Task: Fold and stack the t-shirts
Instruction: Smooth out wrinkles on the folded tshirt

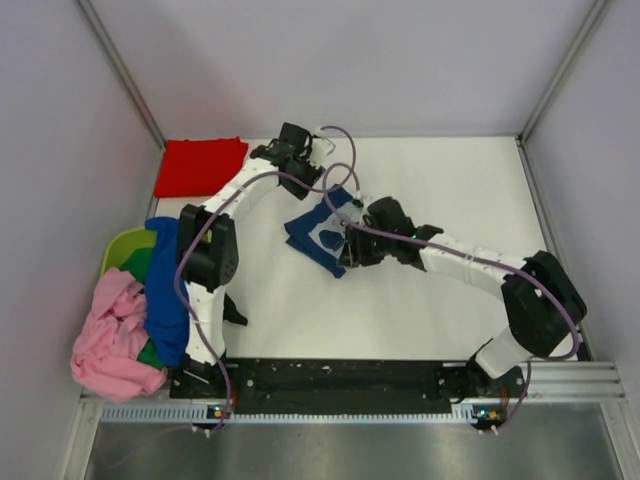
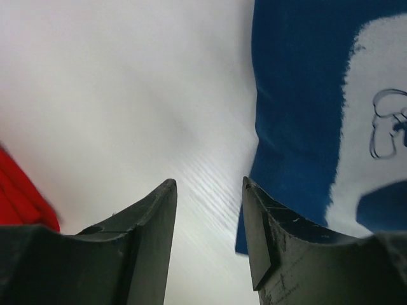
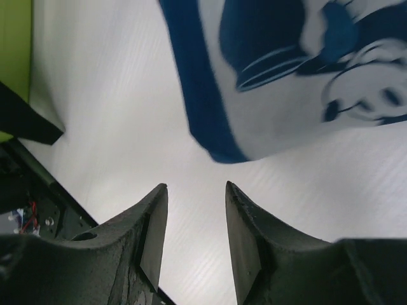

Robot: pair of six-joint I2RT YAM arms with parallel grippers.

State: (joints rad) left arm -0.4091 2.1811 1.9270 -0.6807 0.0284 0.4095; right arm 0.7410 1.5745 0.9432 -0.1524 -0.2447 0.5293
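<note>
A navy t-shirt with a pale cartoon print (image 1: pixel 322 233) lies fairly flat at the table's middle. It fills the right of the left wrist view (image 2: pixel 299 95) and the top of the right wrist view (image 3: pixel 197 108). A folded red t-shirt (image 1: pixel 200 166) lies at the back left, and its edge shows in the left wrist view (image 2: pixel 19 190). My left gripper (image 1: pixel 295 160) (image 2: pixel 206 183) is open and empty over bare table between the red and navy shirts. My right gripper (image 1: pixel 352 255) (image 3: pixel 196 185) is open and empty just off the navy shirt's near edge.
A lime green basket (image 1: pixel 125 248) stands at the left edge, and its wall shows in the right wrist view (image 3: pixel 14 51). Royal blue (image 1: pixel 165 290), pink (image 1: pixel 110 335) and green (image 1: pixel 140 262) shirts spill over it. Grey walls enclose the table.
</note>
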